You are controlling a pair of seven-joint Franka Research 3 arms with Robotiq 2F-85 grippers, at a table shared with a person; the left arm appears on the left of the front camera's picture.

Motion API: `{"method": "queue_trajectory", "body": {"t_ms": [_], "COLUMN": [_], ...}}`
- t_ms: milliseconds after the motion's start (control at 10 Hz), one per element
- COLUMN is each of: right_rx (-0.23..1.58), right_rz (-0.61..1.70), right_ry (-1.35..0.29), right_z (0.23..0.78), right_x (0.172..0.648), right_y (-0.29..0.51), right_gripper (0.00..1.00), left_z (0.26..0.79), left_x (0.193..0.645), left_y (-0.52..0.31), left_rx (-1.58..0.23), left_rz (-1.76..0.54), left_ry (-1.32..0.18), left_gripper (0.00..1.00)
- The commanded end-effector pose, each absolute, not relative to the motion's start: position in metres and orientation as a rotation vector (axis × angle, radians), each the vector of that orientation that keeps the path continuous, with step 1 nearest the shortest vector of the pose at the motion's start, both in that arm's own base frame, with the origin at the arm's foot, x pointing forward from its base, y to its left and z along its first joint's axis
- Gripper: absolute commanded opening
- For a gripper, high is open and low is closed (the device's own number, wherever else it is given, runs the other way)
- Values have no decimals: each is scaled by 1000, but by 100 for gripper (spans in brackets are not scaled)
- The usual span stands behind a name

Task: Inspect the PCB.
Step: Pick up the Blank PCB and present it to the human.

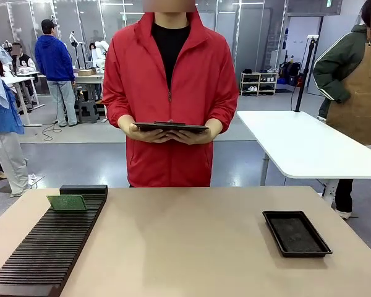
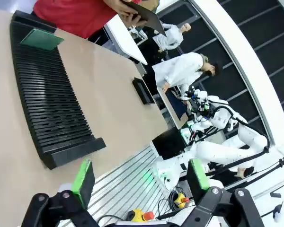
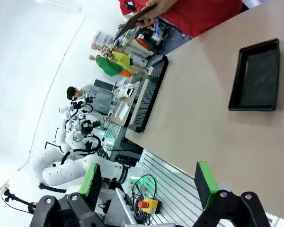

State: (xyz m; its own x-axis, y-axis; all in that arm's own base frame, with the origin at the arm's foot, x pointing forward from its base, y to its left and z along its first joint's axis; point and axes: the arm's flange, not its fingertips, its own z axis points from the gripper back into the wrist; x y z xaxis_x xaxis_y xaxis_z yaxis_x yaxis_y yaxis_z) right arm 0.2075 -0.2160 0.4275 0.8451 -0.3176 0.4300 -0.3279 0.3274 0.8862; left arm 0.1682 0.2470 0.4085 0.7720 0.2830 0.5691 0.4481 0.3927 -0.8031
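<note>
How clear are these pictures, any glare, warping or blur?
Front view: evenly lit and sharp, no glare on the table. Left wrist view: rolled sideways, wide lens bows the slotted rack. Right wrist view: tilted, upper left washed out white, black tray sharp.

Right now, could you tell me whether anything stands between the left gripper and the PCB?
Nothing visible does. The PCB sits in a slot at the far end of the black rack. The left gripper, open, hangs by the near edge of the table, with only the rack's other slots between.
</note>
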Motion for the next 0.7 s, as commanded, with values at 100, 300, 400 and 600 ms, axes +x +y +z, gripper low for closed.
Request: {"method": "queue_trajectory", "body": {"t_ms": [100,300,400,600], "right_rx": [1248,1256,1256,1256], "right_rz": [37,0,0,0], "right_ry": [-633,-614,-614,-614], "right_z": [421,425,425,425], "right_x": [207,206,206,206], "right_y": [-181,-218,-218,-218], "right_gripper": [100,100,100,100], "left_z": [405,400,400,400], "left_x": [178,169,169,169], "left_y": [222,249,249,249], "left_rx": [-1210,-1198,-1198,-1198], "left_rz": [-122,-104,-104,-104], "left_ry": [-703,-725,-725,-725], "left_gripper": [100,100,100,100]}}
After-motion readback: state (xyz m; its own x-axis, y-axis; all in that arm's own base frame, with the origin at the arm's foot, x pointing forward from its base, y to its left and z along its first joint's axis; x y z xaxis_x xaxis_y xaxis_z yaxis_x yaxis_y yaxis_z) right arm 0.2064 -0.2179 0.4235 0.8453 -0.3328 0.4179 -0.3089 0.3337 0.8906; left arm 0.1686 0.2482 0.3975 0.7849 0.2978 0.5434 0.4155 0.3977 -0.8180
